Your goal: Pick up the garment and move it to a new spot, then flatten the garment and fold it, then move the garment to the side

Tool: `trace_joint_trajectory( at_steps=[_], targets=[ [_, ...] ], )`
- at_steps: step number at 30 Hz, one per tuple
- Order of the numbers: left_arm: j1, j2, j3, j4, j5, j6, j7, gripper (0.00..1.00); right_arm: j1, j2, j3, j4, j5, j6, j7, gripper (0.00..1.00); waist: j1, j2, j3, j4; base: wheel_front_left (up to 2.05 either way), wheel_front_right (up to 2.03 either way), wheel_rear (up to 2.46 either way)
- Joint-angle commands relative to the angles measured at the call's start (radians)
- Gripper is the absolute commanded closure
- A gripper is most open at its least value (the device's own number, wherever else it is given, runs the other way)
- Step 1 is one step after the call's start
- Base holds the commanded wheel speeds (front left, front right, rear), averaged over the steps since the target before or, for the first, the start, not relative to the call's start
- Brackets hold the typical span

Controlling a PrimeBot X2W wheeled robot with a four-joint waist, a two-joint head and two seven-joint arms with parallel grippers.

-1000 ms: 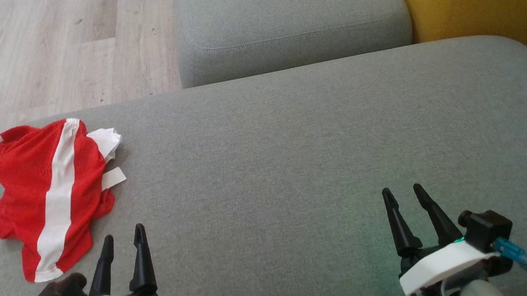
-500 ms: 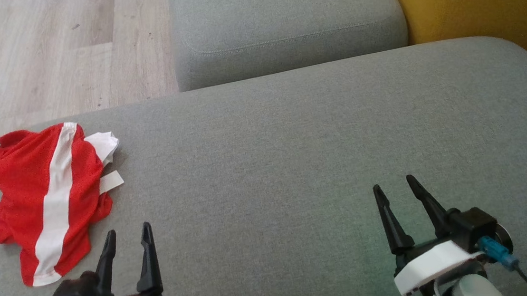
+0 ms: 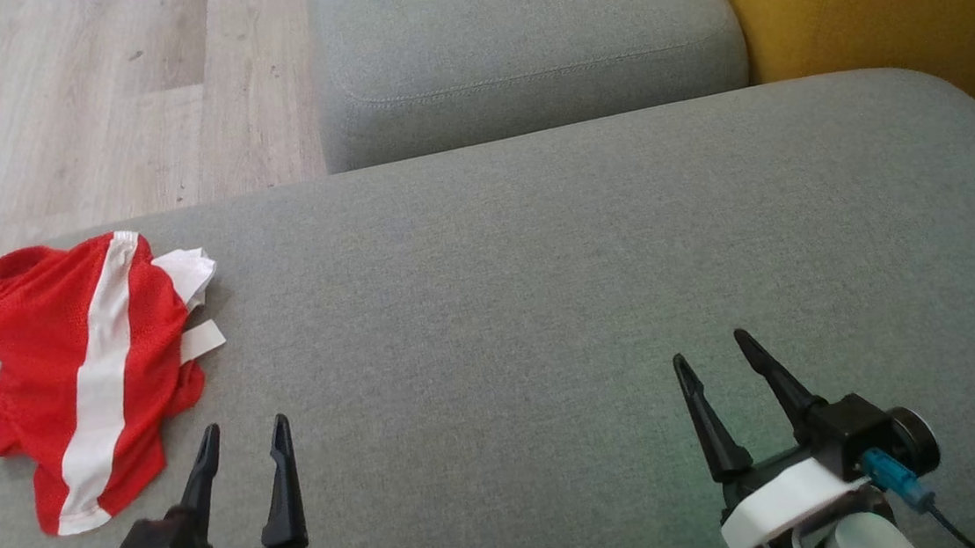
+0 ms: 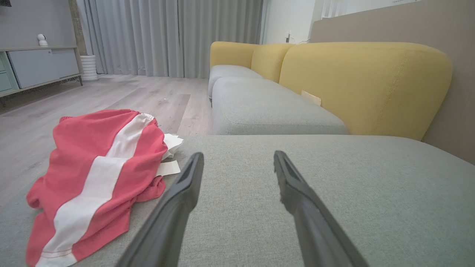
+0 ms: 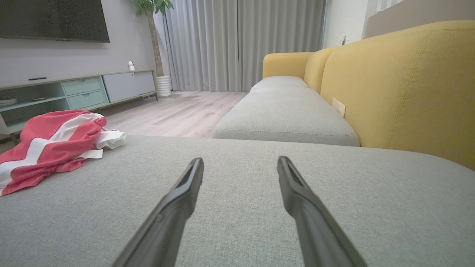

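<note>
On seat cushion [image 3: 542,287], far left: garment [image 3: 44,348]; L claw [image 3: 245,421] nr it, R claw [image 3: 710,344] well apart at right.

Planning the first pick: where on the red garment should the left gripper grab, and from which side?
Likely the raised fold at the far end of the garment, coming from above with the left gripper; its near hem lies flat.

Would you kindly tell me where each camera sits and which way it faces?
Head view: on the head, looking down at the grey fabric sofa seat; left gripper, right gripper below, jaws apart.
Left wrist view: low over the seat, facing grey curtains; own jaws.
Right wrist view: likewise; own jaws.
All share the crumpled red white-striped garment.
</note>
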Motion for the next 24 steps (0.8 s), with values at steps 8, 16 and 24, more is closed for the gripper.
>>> trace_joint_trajectory(
  at_steps=[8,16,24],
  targets=[
    [-0.037,0.010,0.030,-0.022,0.005,-0.003,-0.012,0.00,-0.067,-0.007,0.002,-0.022,0.019,-0.001,-0.012,0.00,0.0000,0.0000,0.005,-0.003,0.00,0.00,0.00],
    [-0.039,0.010,0.034,-0.010,0.034,0.010,-0.012,0.00,-0.054,-0.007,-0.005,-0.019,0.028,-0.001,-0.012,0.00,0.0000,0.0000,0.003,0.035,0.00,0.00,0.00],
    [-0.028,0.010,0.062,-0.011,0.071,0.035,-0.012,0.00,-0.040,-0.007,0.000,-0.018,0.045,-0.001,-0.012,0.00,0.0000,0.0000,0.009,0.138,0.00,0.00,0.00]
  ],
)
